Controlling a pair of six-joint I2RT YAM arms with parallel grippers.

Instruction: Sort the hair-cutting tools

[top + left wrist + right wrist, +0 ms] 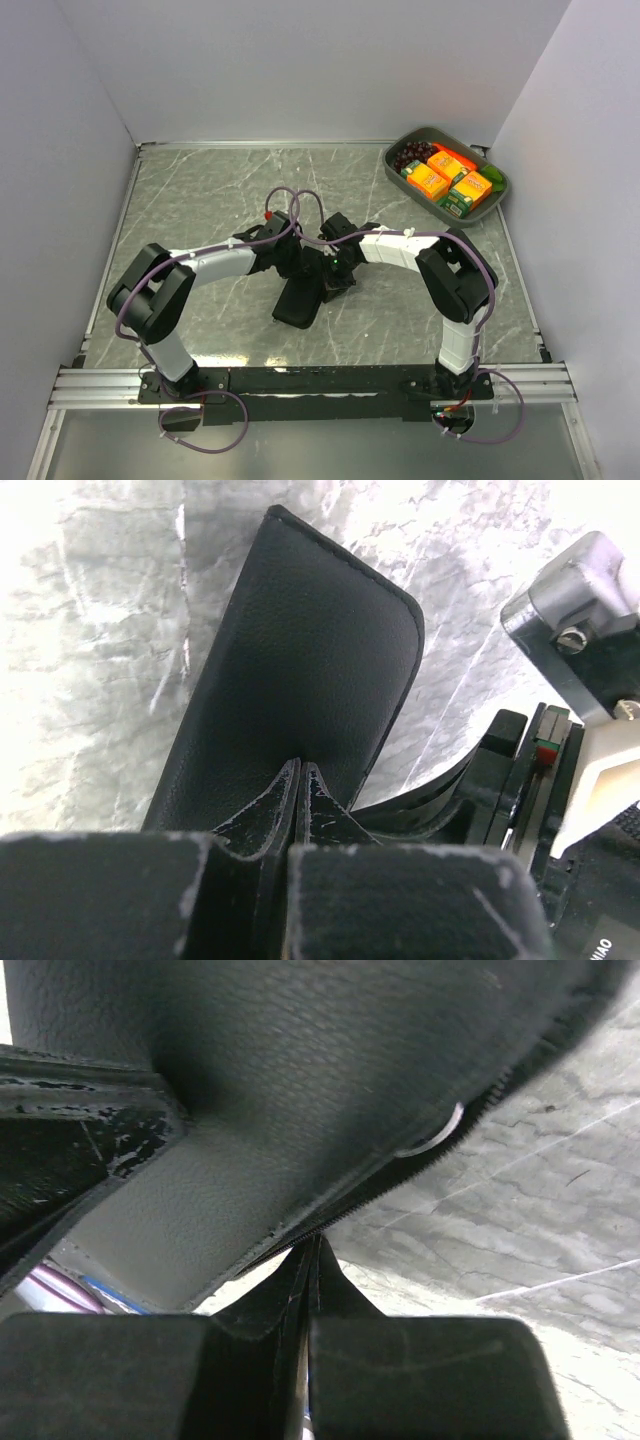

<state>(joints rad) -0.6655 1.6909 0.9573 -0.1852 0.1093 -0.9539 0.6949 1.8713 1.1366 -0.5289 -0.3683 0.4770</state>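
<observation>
A flat black zip case (298, 302) lies mid-table and fills the left wrist view (300, 650) and the right wrist view (300, 1070). My left gripper (303, 266) (298, 767) is shut, its tips pinching the case's far end. My right gripper (332, 274) (316, 1245) is shut at the case's zip edge, right beside the left one. A small silver curve (432, 1138) peeks out at the zip. No scissors or black hair clips show in any view.
A grey tray (392, 168) with orange and green boxes and dark grapes stands at the back right. White walls close the table on three sides. The right arm's gripper body (560, 710) sits close beside the left fingers.
</observation>
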